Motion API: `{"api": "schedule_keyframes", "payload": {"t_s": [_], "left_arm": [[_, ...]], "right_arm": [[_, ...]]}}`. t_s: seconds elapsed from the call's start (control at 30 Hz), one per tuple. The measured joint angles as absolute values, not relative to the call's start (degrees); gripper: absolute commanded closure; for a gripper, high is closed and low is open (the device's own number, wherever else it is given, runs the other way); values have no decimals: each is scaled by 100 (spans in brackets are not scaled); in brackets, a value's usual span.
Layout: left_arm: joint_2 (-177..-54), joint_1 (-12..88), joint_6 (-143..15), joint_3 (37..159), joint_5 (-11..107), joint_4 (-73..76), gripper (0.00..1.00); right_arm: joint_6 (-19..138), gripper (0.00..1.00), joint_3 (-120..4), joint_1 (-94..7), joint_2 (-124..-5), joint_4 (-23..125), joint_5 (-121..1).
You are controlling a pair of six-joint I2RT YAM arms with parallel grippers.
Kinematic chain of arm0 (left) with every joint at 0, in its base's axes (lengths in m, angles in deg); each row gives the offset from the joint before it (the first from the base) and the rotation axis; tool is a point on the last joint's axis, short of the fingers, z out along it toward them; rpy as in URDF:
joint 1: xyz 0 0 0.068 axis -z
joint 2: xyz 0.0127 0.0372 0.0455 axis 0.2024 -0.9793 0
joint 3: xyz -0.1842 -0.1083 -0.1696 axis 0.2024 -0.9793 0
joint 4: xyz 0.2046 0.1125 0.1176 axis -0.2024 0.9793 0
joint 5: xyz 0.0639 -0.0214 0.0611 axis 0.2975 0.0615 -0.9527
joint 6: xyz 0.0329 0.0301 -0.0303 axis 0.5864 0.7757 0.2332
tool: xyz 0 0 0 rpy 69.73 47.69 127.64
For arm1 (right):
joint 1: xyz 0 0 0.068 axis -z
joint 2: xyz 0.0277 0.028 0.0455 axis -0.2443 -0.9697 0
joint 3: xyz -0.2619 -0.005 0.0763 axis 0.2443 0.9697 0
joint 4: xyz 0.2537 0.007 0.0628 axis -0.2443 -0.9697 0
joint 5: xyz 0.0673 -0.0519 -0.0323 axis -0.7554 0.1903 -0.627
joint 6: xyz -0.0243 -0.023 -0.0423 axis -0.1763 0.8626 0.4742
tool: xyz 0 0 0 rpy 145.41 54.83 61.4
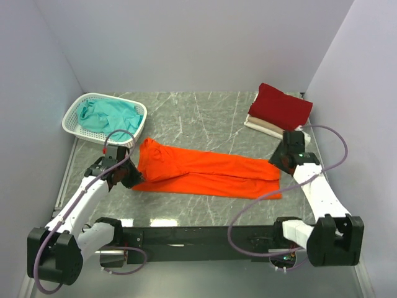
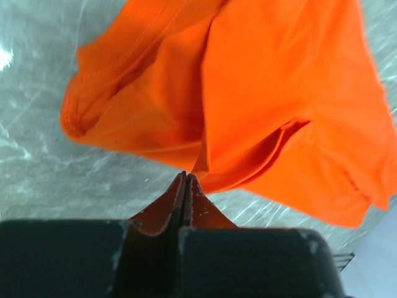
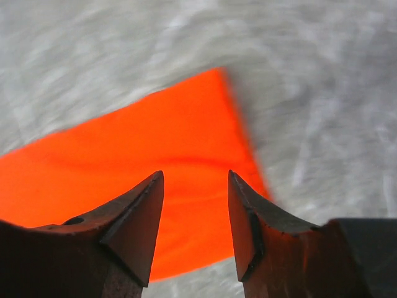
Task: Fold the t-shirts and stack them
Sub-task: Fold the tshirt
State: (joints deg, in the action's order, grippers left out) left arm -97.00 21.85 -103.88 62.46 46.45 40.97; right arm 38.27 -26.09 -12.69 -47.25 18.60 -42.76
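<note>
You have a grey marbled table (image 1: 205, 118) walled in on three sides, and the orange t-shirt (image 1: 205, 171) lies across its middle. It lies between your two arms, folded into a long band.

At the far left corner sits the white lattice basket (image 1: 69, 121), with the teal t-shirt (image 1: 111, 115) crumpled inside it, well apart from the orange one. At the far right corner the dark red t-shirt (image 1: 282, 105) lies folded on top of the cream-white t-shirt (image 1: 262, 126). That stack is near your right arm but not touching the orange cloth. Nothing lies across the orange shirt itself.

Only a thin edge of the cream-white shirt shows from under the red one. The right wrist picture is blurred, and the left wrist picture cuts the orange cloth off at the top and right. You cannot tell which end carries the collar.

The band's long axis runs left to right, its right end a little nearer to you. The left end is bunched and raised, and the right end lies flat.

Your left gripper (image 2: 185, 177) has its fingers pressed together on a fold at that bunched end. Your right gripper (image 3: 192, 177) hangs over the flat right corner with its fingers apart, and nothing is between them.
</note>
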Motion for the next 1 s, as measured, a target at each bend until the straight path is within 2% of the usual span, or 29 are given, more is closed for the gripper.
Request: {"api": "schedule_keyframes", "payload": {"t_s": [0.23, 0.37, 0.5, 0.77, 1.0], "left_arm": [[-9759, 2185, -10331, 6085, 4849, 4058, 98], [-9960, 2185, -10259, 6082, 4912, 3979, 99], [-10115, 2185, -10228, 6080, 4927, 3929, 100], [-10135, 2190, -10231, 6076, 4912, 3859, 100], [-10133, 2190, -10231, 6076, 4906, 3859, 100]], "right_arm": [[3348, 46, -3339, -3411, -4865, 2260, -4648], [3139, 46, -4016, -4510, -5894, 2710, -5072], [3108, 46, -5052, -5470, -7404, 3158, -5524], [3239, 46, -6396, -6283, -9068, 3377, -6305], [3456, 46, -6440, -6399, -9507, 3394, -6484]]}}
